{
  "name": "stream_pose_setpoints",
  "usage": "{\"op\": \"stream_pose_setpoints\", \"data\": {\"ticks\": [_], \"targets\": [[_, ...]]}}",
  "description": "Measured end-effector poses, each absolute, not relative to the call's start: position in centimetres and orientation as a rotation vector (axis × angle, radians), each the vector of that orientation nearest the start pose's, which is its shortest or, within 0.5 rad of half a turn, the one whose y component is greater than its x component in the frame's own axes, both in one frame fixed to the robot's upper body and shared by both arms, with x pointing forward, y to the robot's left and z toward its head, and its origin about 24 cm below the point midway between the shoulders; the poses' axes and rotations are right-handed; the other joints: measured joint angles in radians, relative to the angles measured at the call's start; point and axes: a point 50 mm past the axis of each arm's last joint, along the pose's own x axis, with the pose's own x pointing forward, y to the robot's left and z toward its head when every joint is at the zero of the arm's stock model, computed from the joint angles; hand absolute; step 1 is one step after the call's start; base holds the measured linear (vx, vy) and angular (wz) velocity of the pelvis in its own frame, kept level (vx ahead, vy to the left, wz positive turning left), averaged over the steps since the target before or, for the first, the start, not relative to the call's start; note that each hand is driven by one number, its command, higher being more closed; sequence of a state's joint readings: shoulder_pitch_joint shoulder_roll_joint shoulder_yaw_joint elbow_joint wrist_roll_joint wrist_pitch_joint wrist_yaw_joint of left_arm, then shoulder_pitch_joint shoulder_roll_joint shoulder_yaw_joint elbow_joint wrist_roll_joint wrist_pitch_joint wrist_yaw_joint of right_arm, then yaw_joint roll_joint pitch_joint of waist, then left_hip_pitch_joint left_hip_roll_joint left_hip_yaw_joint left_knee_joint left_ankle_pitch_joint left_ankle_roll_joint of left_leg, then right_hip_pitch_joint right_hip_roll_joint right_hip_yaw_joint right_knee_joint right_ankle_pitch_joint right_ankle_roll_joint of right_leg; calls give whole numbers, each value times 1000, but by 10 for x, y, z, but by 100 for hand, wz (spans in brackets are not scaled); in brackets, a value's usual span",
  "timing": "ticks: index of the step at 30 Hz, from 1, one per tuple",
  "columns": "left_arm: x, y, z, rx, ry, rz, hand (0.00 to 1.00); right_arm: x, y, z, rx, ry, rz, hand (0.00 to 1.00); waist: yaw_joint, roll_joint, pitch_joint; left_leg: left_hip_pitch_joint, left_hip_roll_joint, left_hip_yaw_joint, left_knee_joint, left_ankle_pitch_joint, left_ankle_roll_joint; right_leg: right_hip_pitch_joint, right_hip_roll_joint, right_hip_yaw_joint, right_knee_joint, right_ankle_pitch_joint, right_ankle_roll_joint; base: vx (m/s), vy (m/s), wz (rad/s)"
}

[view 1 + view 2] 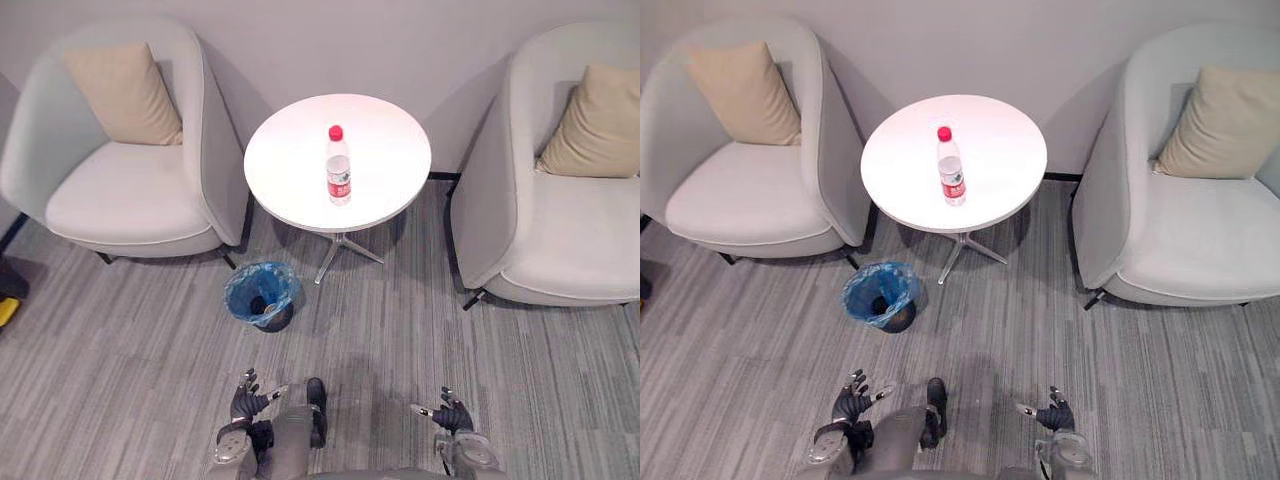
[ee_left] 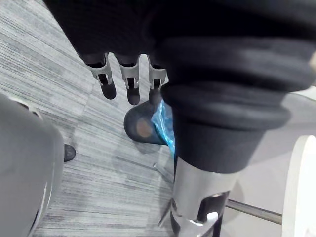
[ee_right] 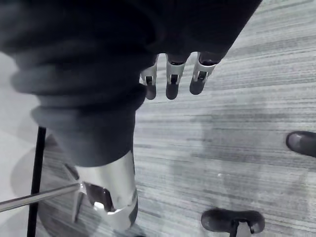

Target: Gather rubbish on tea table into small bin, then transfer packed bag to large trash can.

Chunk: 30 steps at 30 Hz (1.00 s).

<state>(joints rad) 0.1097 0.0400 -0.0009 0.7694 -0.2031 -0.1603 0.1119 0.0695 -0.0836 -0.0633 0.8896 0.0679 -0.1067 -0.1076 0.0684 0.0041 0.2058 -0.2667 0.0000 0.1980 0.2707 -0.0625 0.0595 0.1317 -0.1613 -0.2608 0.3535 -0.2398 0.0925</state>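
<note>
One red-capped bottle [image 1: 339, 172], upright near the middle of the single round tea table [image 1: 290, 160]. One small bin [image 1: 240, 292] with a blue liner [image 1: 282, 280], on the floor left of the table's foot. Two armchairs [image 1: 130, 195] [image 1: 570, 240] flanking, with one beige cushion [image 1: 122, 95] [image 1: 600, 125] in each. Low over the floor, left hand [image 1: 248, 400] and right hand [image 1: 452, 412], both slack-fingered, holding nothing.

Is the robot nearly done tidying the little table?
Not yet, nothing looks done. The bottle stands on the tea table, and the small bin with its blue bag sits on the floor beside it. The left hand and right hand hang open and empty. Left to do: bin the bottle, then carry the bag away.
</note>
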Motion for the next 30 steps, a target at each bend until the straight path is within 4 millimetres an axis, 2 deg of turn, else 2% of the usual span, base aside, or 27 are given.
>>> {"op": "stream_pose_setpoints", "data": {"ticks": [1, 2, 3, 5, 7, 8, 9, 11, 12, 13, 14, 16, 18, 21, 22, 24, 25, 26, 27, 28, 29, 30], "targets": [[148, 180, -126, -94, 728, 250, 0, 142, -197, -136, -32, 843, -238, 0, -3, -13, -1, 59, -27, -5, -31, -8, 15, -59, -47, 20, 195, 19, 28, 473, 195, 22], [147, 186, -126, -73, 731, 252, 0, 146, -206, -135, -49, 848, -241, 0, -5, -19, -2, 135, -54, -18, -59, -31, 30, -117, -93, 19, 390, 27, 33, 485, 172, 26], [147, 189, -125, -66, 730, 251, 0, 152, -211, -132, -50, 838, -233, 0, -5, -16, -2, 163, -59, -27, -66, -40, 37, -136, -103, 12, 448, 19, 23, 483, 132, 32], [147, 200, -123, -35, 724, 257, 0, 170, -229, -116, -35, 744, -222, 0, -36, -6, -2, 245, -59, -52, -95, -51, 43, -192, -103, -17, 519, -29, -1, 412, 88, 47], [149, 210, -120, -9, 710, 268, 0, 189, -242, -93, -61, 605, -225, 0, -51, -5, -2, 308, -44, -62, -121, -50, 42, -271, -73, -40, 428, -52, -9, 442, 21, 46], [149, 213, -119, -6, 706, 274, 0, 191, -245, -90, -78, 585, -225, 0, -54, -3, -1, 319, -36, -64, -122, -51, 40, -294, -58, -35, 385, -51, -10, 430, -44, 29], [151, 216, -117, -4, 693, 283, 0, 192, -249, -86, -99, 563, -231, 0, -57, 3, 3, 342, -17, -74, -123, -62, 22, -333, -20, -19, 293, -49, -12, 420, -104, 35], [153, 217, -115, 10, 685, 278, 0, 184, -247, -91, -108, 588, -231, 0, -59, -2, 4, 371, 1, -104, -124, -80, -8, -371, 31, 36, 142, -14, -26, 365, -160, 46], [153, 220, -115, 25, 683, 276, 0, 176, -242, -97, -103, 620, -228, 0, -61, -21, -4, 389, -2, -112, -123, -97, -38, -370, 56, 84, -7, 86, -23, 386, -215, 60], [152, 221, -115, 30, 686, 274, 0, 165, -237, -105, -84, 660, -232, 0, -62, -56, -10, 409, -22, -118, -120, -128, -75, -363, 48, 127, -87, 270, -41, 382, -236, 60], [152, 215, -117, 10, 698, 273, 0, 159, -238, -108, -87, 689, -238, 0, -60, -36, -2, 424, -13, -131, -111, -154, -80, -365, 54, 121, -43, 269, -82, 341, -219, 39], [149, 208, -120, -13, 704, 263, 0, 154, -237, -112, -83, 717, -238, 0, -59, 11, -17, 403, 54, -147, -74, -178, -117, -345, 99, 90, -71, 229, -95, 284, -233, 21], [153, 206, -118, -20, 694, 251, 0, 153, -235, -112, -77, 720, -240, 0, -65, 21, -16, 370, 82, -163, -9, -188, -133, -324, 119, 60, -95, 207, -103, 236, -226, 44], [157, 199, -115, -45, 669, 243, 0, 144, -232, -113, -46, 713, -254, 0, -55, 21, -4, 241, 154, -151, 351, -193, -152, -197, 151, 5, -162, 178, -129, 193, -175, 48], [155, 195, -116, -57, 672, 241, 0, 144, -232, -111, -28, 701, -266, 0, -50, 21, -3, 205, 180, -128, 415, -195, -150, -163, 161, -7, -177, 176, -125, 188, -132, 21], [155, 190, -117, -69, 674, 236, 0, 148, -232, -109, -13, 682, -277, 0, -51, 20, -2, 157, 193, -97, 385, -202, -138, -133, 160, -15, -197, 174, -127, 143, -48, 9], [156, 189, -117, -71, 673, 234, 0, 152, -233, -107, -5, 659, -290, 0, -47, 24, -5, 136, 186, -94, 255, -197, -133, -133, 157, -7, -198, 174, -126, 127, 36, -9], [156, 190, -116, -70, 672, 234, 0, 153, -233, -106, 1, 653, -294, 0, -45, 29, -6, 137, 181, -100, 194, -192, -134, -133, 156, -6, -196, 173, -123, 169, 103, -15], [157, 189, -116, -71, 671, 233, 0, 153, -233, -106, 9, 652, -301, 0, -45, 37, -6, 141, 171, -119, 91, -154, -136, -135, 156, 1, -182, 167, -115, 121, 113, -12], [157, 189, -116, -70, 671, 232, 0, 153, -233, -107, 11, 654, -304, 0, -43, 45, -7, 151, 163, -129, 59, -81, -137, -136, 155, 13, -172, 160, -106, 162, 140, -24], [158, 191, -116, -63, 669, 234, 0, 152, -229, -108, 21, 654, -301, 0, -28, 29, -10, 187, 136, -116, 11, -64, -131, -133, 138, 34, -175, 158, -94, 168, 116, -21], [159, 191, -115, -62, 667, 233, 0, 150, -228, -109, 23, 660, -304, 0, -28, 21, -10, 197, 122, -112, 0, -61, -125, -131, 127, 38, -188, 162, -87, 156, 117, -13]]}}
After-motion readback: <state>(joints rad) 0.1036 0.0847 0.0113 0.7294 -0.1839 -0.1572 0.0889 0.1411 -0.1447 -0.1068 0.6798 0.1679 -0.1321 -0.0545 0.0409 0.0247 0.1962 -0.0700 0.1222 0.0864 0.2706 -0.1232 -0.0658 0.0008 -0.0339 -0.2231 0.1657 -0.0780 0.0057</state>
